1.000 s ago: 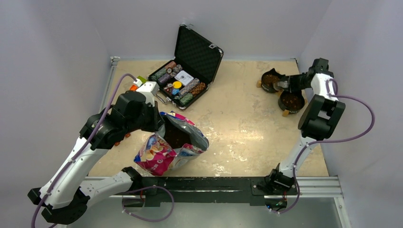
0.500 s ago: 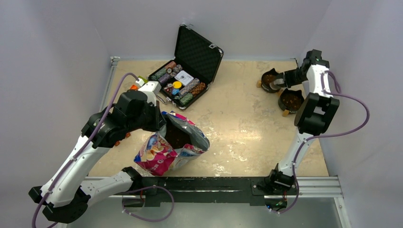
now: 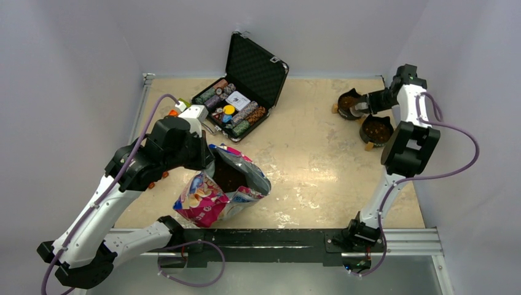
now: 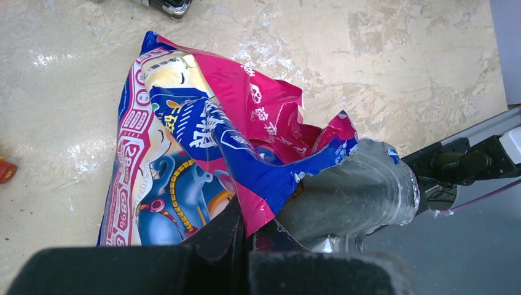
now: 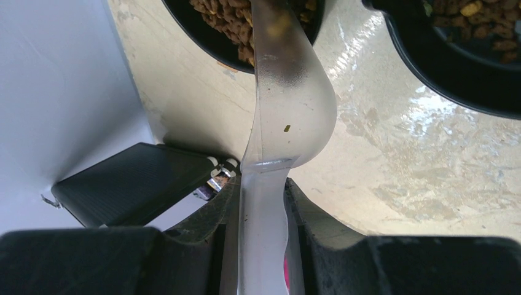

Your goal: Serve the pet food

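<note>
The pink-edged pet food bag [image 3: 224,184] stands open at the near left, dark kibble [image 3: 228,177] showing inside. My left gripper [image 3: 206,161] is shut on the bag's rim; in the left wrist view the jaws pinch the pink and blue edge [image 4: 258,212]. My right gripper [image 3: 375,103] is shut on a clear plastic scoop [image 5: 285,110], its tip over the far black bowl [image 3: 349,103]. That bowl holds brown kibble [image 5: 230,18]. A second black bowl [image 3: 376,130] beside it also holds kibble [image 5: 473,24].
An open black case [image 3: 242,92] with poker chips sits at the back centre. Small coloured items [image 3: 177,108] lie by the left arm. Grey walls close the table on three sides; a metal rail [image 3: 405,239] runs along the near edge.
The right arm shifted slightly, keeping the scoop over the far bowl, and is still moving. The left arm and bag have not moved.
</note>
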Robot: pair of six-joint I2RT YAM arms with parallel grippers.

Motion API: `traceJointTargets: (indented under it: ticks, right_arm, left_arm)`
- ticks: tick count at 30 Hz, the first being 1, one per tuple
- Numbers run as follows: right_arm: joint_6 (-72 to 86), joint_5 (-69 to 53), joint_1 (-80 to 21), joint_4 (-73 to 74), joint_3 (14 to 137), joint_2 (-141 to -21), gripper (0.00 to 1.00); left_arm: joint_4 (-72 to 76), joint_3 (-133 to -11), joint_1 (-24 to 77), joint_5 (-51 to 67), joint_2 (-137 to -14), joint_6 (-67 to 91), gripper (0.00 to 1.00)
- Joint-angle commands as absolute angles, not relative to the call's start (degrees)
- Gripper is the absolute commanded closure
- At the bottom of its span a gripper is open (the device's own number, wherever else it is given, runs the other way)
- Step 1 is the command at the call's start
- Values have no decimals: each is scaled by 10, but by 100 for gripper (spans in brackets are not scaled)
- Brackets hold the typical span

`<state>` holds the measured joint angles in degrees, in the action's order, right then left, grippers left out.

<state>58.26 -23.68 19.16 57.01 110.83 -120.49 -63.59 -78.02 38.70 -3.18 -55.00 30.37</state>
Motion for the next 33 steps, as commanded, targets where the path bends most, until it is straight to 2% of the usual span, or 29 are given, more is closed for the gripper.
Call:
traceJointTargets:
  ticks: [1,12,16,20,33]
  right_arm:
    - [608,-217,194,540,1066,-1133,100]
    - [628,-213,197,512,1032,-1100,100]
    - [607,-210,197,557,1071,-1123,100]
    - [626,-223,197,515,1036,-1098,100]
    - [619,-225,197,526,1007,-1065,100]
  left_arm:
    - [-613,-805,385,-26,-542,308,100]
    - [-610,-799,385,-26,-533,307,100]
    - [-609,-801,385,-23,-532,302,100]
    - [-610,-797,385,-20,-529,308,100]
    - [-611,-787,385,-12,-512,325,100]
